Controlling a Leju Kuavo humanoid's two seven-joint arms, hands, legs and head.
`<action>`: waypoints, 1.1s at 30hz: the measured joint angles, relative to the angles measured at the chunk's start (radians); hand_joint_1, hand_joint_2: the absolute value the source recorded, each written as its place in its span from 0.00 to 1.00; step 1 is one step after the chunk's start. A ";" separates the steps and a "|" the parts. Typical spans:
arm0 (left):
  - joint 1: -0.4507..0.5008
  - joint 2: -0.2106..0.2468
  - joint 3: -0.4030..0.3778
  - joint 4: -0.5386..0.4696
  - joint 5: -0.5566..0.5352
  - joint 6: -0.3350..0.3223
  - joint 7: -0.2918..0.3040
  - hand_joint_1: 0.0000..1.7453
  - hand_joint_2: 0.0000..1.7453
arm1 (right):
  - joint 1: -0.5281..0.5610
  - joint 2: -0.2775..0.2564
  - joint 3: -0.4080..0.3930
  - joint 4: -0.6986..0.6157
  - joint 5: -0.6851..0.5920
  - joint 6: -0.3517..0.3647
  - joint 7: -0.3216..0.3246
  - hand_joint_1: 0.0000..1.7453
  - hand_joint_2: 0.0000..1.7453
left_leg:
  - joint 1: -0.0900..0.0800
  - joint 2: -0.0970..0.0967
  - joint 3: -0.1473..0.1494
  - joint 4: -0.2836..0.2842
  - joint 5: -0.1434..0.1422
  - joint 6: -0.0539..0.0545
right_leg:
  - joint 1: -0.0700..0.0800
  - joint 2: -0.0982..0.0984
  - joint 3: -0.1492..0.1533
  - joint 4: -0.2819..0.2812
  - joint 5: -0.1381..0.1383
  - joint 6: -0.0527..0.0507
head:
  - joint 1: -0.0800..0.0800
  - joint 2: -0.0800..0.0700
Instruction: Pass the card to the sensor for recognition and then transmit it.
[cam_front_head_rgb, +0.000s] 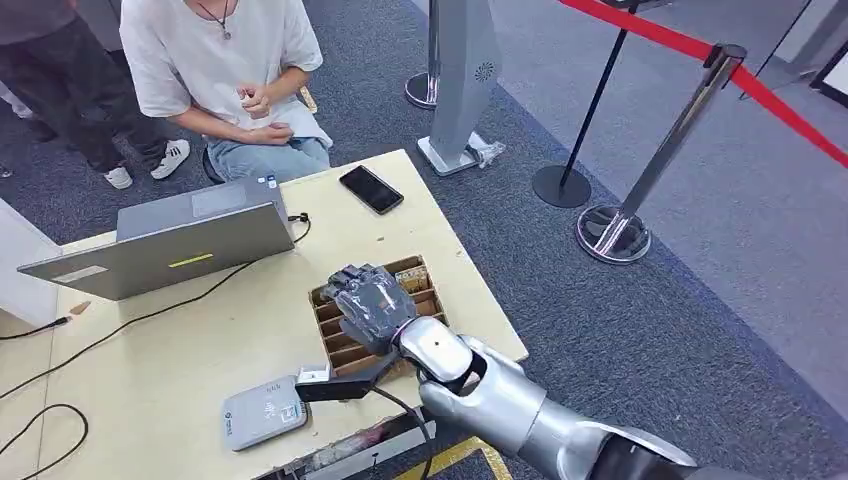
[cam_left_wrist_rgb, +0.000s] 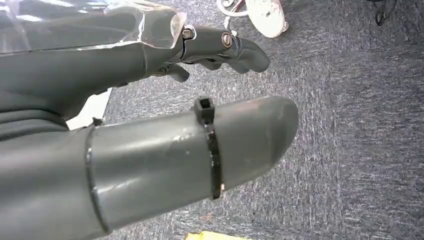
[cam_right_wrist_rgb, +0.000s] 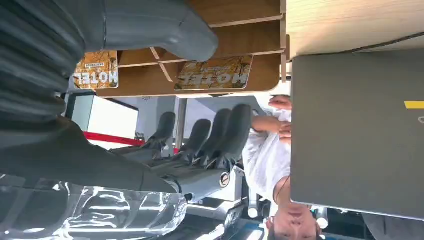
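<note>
1. the right hand (cam_front_head_rgb: 368, 300) hovers over the wooden card box (cam_front_head_rgb: 335, 340), which sits near the worktop's right edge, with the silver forearm reaching in from below.
2. in the right wrist view the right hand's dark fingers (cam_right_wrist_rgb: 220, 132) are stretched out and apart from the thick thumb (cam_right_wrist_rgb: 165, 25), with nothing between them; the hand holds nothing.
3. the card box is split by thin wooden dividers into slots; two cards printed "hotel" stand in it, one card (cam_right_wrist_rgb: 215, 72) just beside the box's end wall and another card (cam_right_wrist_rgb: 96, 70) partly hidden behind the thumb.
4. in the head view a card edge (cam_front_head_rgb: 412, 275) shows at the far end of the box, just past the fingertips.
5. the grey card sensor (cam_front_head_rgb: 265, 410) lies flat on the worktop (cam_front_head_rgb: 200, 340) near the front edge, left of the box and apart from it.
6. a grey laptop (cam_front_head_rgb: 170, 245) stands open at the far left of the worktop, with black cables trailing from it, and a black phone (cam_front_head_rgb: 371, 189) lies near the far edge.
7. a person in a white shirt (cam_front_head_rgb: 215, 50) sits beyond the worktop.
8. the left hand (cam_left_wrist_rgb: 150, 100) hangs over grey carpet, its fingers loosely curled and apart from the thumb, with nothing in it.
</note>
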 joint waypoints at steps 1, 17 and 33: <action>0.000 0.000 0.000 0.000 0.000 0.000 0.000 0.00 0.00 | 0.000 0.000 0.000 0.000 0.000 0.000 0.000 0.55 1.00 | 0.000 0.000 0.000 0.000 0.000 0.000 | 0.000 0.000 0.000 0.000 0.000 0.000 | 0.000 0.000; 0.000 0.000 0.002 -0.003 -0.003 0.000 0.000 0.00 0.00 | -0.016 0.003 -0.018 0.026 0.008 -0.006 0.007 0.50 1.00 | 0.000 0.000 0.000 0.000 0.000 0.000 | 0.000 0.000 0.000 0.000 0.000 0.000 | 0.000 0.000; -0.001 0.000 0.003 -0.006 -0.005 0.000 0.000 0.00 0.00 | -0.033 0.008 -0.018 0.011 0.020 -0.008 0.005 0.52 1.00 | 0.000 0.000 0.000 0.000 0.000 0.000 | 0.000 0.000 0.000 0.000 0.000 0.000 | 0.000 0.000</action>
